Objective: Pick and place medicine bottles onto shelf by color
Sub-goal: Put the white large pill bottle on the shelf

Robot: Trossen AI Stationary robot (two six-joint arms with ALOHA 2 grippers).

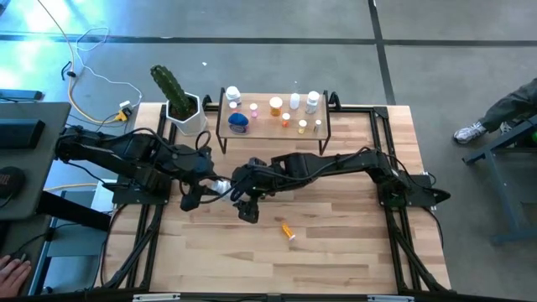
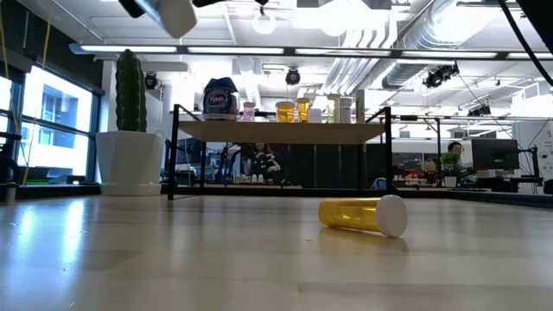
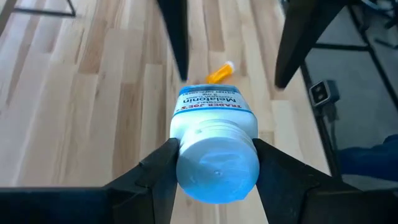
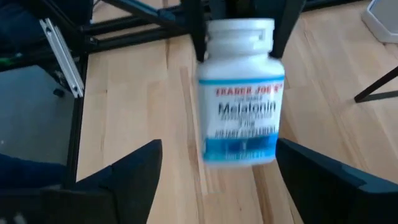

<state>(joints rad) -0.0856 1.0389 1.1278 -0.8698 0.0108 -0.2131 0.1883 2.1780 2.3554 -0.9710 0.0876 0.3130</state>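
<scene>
Left gripper [image 3: 214, 165] over the middle of the light wood plank counter [image 1: 336, 252], fingers [image 3: 152, 174] clamped on the capped end of a white plastic Melatonin bottle with a blue-banded label [image 3: 214, 130], held clear of the surface. Right gripper [image 4: 217, 171] faces it from the right, fingers [image 4: 134, 165] spread wide to either side of the bottle's far end, not touching it. One orange plastic vial with a white cap [image 2: 363, 214] lies on its side on the counter, near and right of the grippers. Low wood-topped shelf on thin black legs [image 1: 273, 130] at the far edge carries about ten small bottles. White hexagonal pot with a green cactus [image 1: 180, 105] just left of the shelf.
</scene>
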